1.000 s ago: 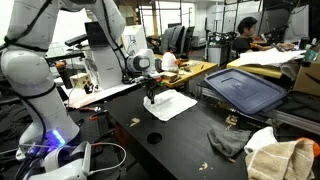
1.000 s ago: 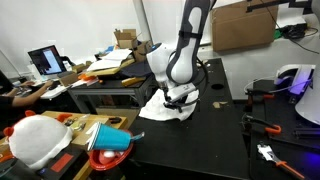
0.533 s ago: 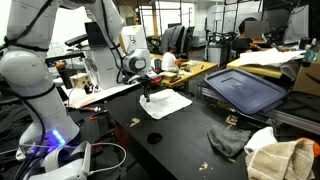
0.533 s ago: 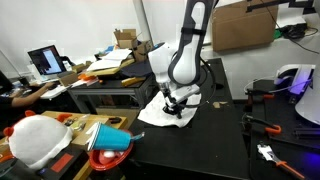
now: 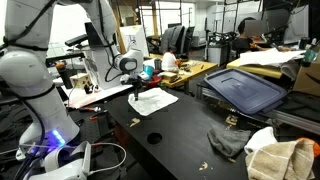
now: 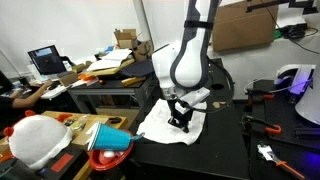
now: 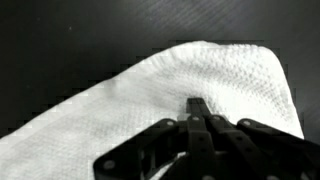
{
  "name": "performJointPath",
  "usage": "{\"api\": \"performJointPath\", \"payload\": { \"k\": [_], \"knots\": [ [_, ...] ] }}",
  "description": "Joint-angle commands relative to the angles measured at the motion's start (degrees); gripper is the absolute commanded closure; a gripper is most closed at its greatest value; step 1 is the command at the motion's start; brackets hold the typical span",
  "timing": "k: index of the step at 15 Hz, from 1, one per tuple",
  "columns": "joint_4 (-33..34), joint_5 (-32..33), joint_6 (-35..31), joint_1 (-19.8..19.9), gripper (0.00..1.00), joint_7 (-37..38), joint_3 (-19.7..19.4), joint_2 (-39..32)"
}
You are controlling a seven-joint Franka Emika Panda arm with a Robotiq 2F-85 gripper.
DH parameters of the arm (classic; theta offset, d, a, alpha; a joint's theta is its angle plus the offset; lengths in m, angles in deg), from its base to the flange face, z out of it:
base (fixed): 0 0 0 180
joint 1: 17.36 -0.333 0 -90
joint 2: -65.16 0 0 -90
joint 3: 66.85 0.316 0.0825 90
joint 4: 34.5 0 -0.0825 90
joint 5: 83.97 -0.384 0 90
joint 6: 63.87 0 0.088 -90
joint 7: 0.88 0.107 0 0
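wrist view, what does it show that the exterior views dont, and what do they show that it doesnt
Only the wrist view: the dimpled weave of the white towel up close, with the shut jaws pinching it. Only the exterior views: the white robot arm, a blue bin lid, a grey rag, a laptop. Both: the white towel lying on the black table, jaws down on it.

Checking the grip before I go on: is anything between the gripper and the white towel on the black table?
Nothing visible does. In the wrist view the gripper is shut, its tips directly on the white towel, which lies on the black table.
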Motion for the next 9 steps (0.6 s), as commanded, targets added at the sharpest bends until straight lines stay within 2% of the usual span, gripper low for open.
{"api": "performJointPath", "payload": {
  "k": [1,9],
  "knots": [
    [-5.28,-5.78,0.26,1.08,1.0,-7.25,4.01,1.67],
    [-11.3,-15.35,5.43,2.09,1.0,-17.18,10.28,4.57]
  ]
}}
